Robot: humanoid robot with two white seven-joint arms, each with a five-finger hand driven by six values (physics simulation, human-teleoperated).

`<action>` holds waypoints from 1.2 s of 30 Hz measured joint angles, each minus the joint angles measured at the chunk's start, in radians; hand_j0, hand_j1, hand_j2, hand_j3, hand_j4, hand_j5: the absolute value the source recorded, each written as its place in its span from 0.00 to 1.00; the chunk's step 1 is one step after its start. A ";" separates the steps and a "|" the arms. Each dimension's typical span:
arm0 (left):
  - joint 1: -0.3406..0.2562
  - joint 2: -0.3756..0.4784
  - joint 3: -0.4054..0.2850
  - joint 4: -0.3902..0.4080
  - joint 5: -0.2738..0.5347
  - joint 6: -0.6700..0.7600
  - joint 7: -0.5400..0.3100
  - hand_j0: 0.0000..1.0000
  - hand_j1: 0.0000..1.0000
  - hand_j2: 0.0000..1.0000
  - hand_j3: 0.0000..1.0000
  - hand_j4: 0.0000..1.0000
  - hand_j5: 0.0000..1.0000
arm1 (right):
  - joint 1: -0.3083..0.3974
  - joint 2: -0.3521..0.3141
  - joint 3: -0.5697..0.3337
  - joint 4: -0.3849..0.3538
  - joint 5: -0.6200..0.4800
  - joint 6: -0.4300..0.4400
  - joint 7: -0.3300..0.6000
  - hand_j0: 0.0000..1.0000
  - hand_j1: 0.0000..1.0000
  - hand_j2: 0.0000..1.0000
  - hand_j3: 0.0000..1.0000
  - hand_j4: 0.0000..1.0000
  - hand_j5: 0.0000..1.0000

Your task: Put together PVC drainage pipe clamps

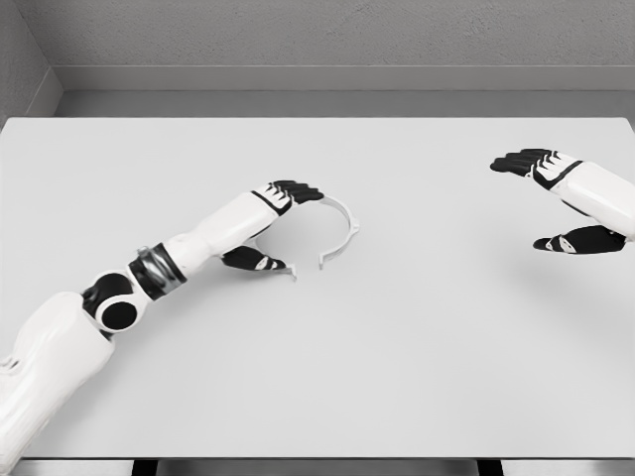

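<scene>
A thin white PVC clamp ring (352, 226) lies flat on the white table (417, 357), left of the middle. It is an open arc with its gap toward the front. My left hand (295, 229) lies over the ring's left side and hides that part. Its black fingers (298, 190) stretch across the arc's upper end. The thumb (260, 261) sits by the lower end. The fingers are extended rather than curled, and no firm grasp shows. My right hand (521, 203) hovers at the far right, open, with nothing in it.
The table's far edge meets a grey wall at the top of the head view. Its front edge runs along the bottom, with two dark legs below it. No other parts show on the tabletop.
</scene>
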 measured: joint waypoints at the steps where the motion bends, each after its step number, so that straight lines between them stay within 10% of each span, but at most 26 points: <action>1: 0.000 -0.002 0.000 0.001 0.000 0.000 0.000 1.00 1.00 1.00 1.00 1.00 1.00 | 0.000 0.000 0.000 0.000 0.000 0.000 0.000 1.00 1.00 1.00 1.00 1.00 1.00; 36: 0.000 0.010 -0.014 0.045 -0.049 0.000 0.001 1.00 1.00 1.00 1.00 1.00 1.00 | 0.000 0.000 0.000 0.004 0.000 0.000 0.000 1.00 1.00 1.00 1.00 1.00 1.00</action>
